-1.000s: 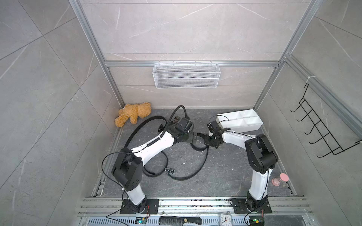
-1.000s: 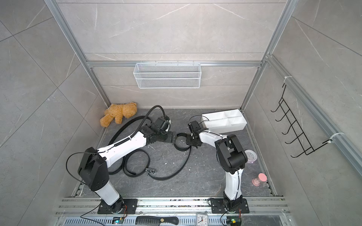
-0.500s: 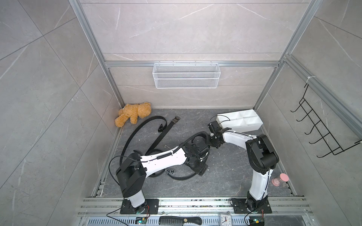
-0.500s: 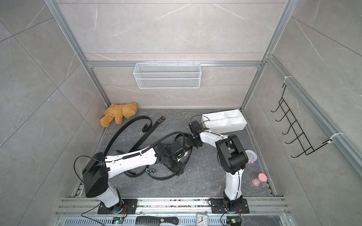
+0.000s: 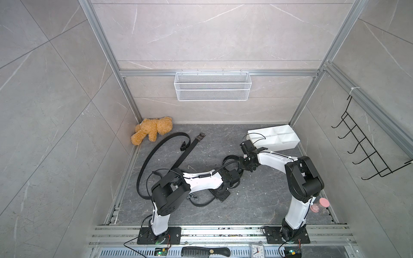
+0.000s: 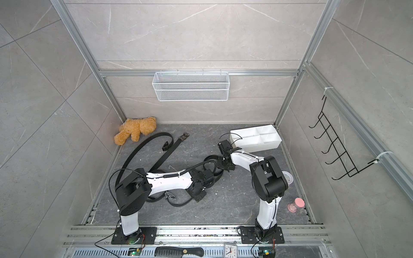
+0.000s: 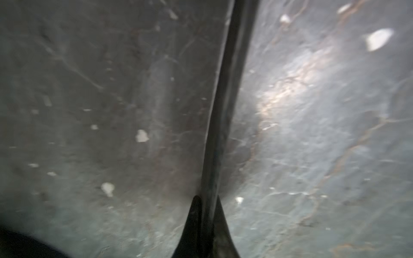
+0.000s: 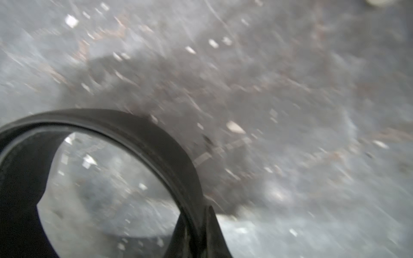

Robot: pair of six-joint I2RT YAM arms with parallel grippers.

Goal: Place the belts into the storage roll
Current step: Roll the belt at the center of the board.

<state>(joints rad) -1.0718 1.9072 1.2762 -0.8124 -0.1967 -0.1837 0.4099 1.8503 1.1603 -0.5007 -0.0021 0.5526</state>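
Observation:
A black belt runs across the middle of the floor. One end is coiled into a loop (image 5: 230, 159), and my right gripper (image 5: 243, 161) is shut on that loop (image 8: 156, 138), as the right wrist view shows (image 8: 201, 214). My left gripper (image 5: 220, 197) points down at the floor nearer the front. It is shut on a straight stretch of belt (image 7: 225, 111) seen edge-on between the fingertips (image 7: 206, 201). Two more belts (image 5: 156, 152) lie at the back left, their buckles (image 5: 202, 136) near the teddy. The white storage roll (image 5: 274, 146) stands at the back right, just behind my right wrist.
A brown teddy bear (image 5: 154, 129) lies in the back left corner. A white wire basket (image 5: 212, 89) hangs on the back wall and a black hook rack (image 5: 362, 152) on the right wall. A pink-capped item (image 5: 321, 204) stands by the right arm's base. Comb (image 5: 205, 252) and clock (image 5: 257, 251) lie on the front rail.
My left arm swung from the back centre down toward the front middle, and its gripper went from open to shut on the belt. The right gripper stayed put, holding the loop.

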